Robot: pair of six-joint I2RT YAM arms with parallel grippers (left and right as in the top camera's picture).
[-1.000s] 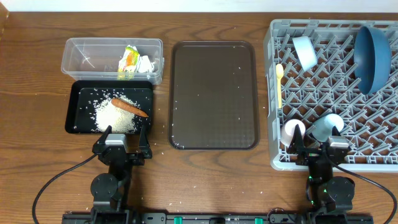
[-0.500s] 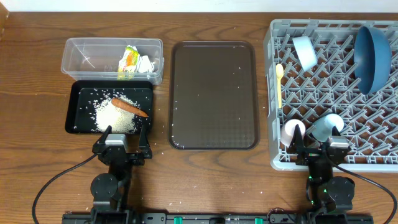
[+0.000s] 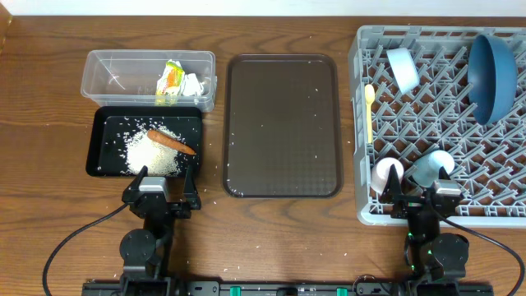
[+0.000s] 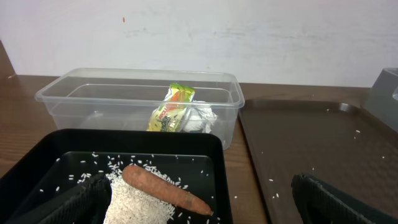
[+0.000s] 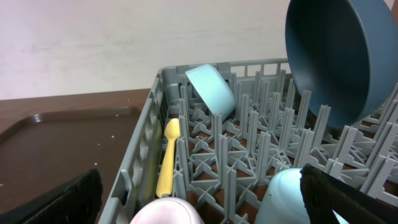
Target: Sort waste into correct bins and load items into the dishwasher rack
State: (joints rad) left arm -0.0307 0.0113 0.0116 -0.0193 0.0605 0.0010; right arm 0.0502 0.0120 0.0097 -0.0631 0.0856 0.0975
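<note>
The yellow-green wrapper lies in the clear tub. The rice heap and the carrot lie in the black tray. The grey dishwasher rack holds the dark blue bowl, small pale blue bowl, yellow spoon, pink-and-white cup and light blue cup. My left gripper is open and empty at the black tray's near edge. My right gripper is open and empty at the rack's near edge.
A dark brown serving tray lies between the bins and the rack, with stray rice grains on it. More grains are scattered on the wooden table near the black tray's right corner. A white wall stands behind.
</note>
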